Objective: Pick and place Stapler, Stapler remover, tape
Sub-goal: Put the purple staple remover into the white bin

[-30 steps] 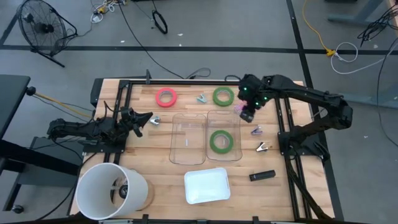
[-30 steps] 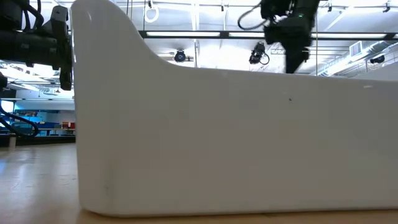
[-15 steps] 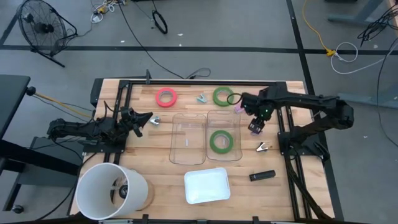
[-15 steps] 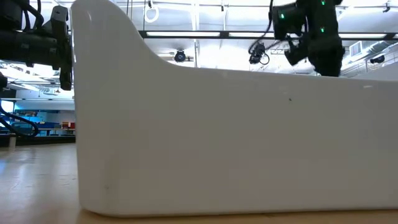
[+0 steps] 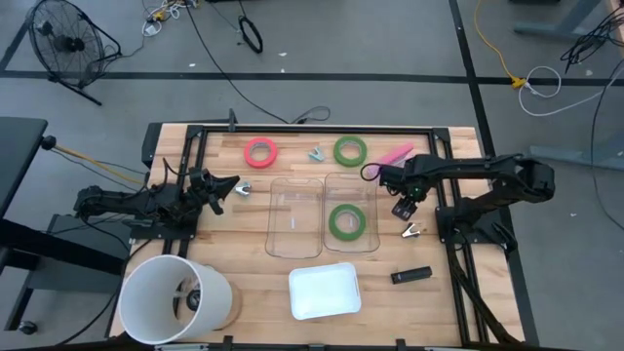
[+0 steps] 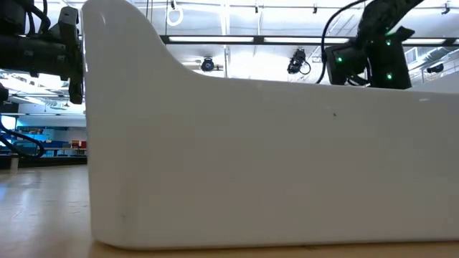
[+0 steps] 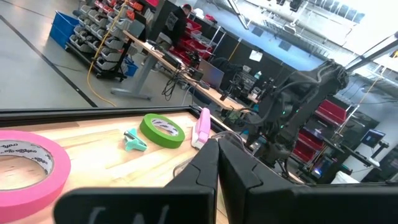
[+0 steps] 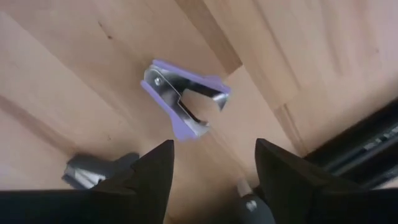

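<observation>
— Arms, left first?
— Left gripper (image 5: 232, 184) waits at the table's left edge, fingers pressed together.

— Tape?
— Red tape (image 5: 260, 151) and a green tape (image 5: 350, 150) lie along the far edge; another green tape (image 5: 347, 221) sits in the right-hand clear tray (image 5: 374, 200).

— Right side?
— Right gripper (image 5: 401, 209) hovers low, fingers spread, above the purple staple remover (image 8: 185, 98) on the wooden table (image 5: 429, 297). A pink stapler (image 5: 395, 154) lies just beyond.

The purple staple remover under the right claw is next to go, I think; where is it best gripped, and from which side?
Probably from straight above, across its two purple handle wings. The purple staple remover lies flat on the table, its metal jaws pointing sideways, and the open right claw hovers above it.
</observation>
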Tool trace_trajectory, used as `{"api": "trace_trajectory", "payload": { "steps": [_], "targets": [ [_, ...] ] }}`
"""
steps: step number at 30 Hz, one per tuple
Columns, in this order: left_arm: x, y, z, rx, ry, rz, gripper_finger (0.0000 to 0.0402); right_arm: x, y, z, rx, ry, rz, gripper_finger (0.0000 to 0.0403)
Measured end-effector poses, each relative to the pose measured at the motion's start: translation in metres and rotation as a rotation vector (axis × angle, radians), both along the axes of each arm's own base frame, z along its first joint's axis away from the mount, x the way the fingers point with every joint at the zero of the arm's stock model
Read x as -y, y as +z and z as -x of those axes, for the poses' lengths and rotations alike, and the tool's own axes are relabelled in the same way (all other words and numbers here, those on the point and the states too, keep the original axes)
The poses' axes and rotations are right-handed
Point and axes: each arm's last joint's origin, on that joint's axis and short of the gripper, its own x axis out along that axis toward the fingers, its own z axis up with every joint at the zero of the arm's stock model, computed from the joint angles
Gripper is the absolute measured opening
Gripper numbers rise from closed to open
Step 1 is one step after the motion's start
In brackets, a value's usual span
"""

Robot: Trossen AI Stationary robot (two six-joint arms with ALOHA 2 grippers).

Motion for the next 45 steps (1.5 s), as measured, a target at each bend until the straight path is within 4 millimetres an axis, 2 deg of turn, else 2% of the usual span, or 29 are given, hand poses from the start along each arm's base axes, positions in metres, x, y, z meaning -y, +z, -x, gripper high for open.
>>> {"api": "trace_trajectory", "payload": {
  "steps": [6, 10, 41, 45],
  "targets": [
    [0.000, 0.000, 0.000, 0.001, 0.000, 0.000, 0.0014, 0.000, -0.012, 0.001, 0.037, 0.000, 0.019, 0.0215],
    [0.000, 0.000, 0.000, 0.001, 0.000, 0.000, 0.0014, -0.002, -0.018, 0.002, 0.060, -0.004, -0.028, 0.0215],
    [0.000, 0.000, 0.000, 0.000, 0.011, 0.001, 0.0014, -0.001, -0.019, -0.003, 0.125, 0.021, -0.047, 0.0215],
    [0.000, 0.000, 0.000, 0.000, 0.011, 0.001, 0.0014, -0.002, -0.027, 0.000, 0.126, 0.021, -0.049, 0.0215]
  ]
}}
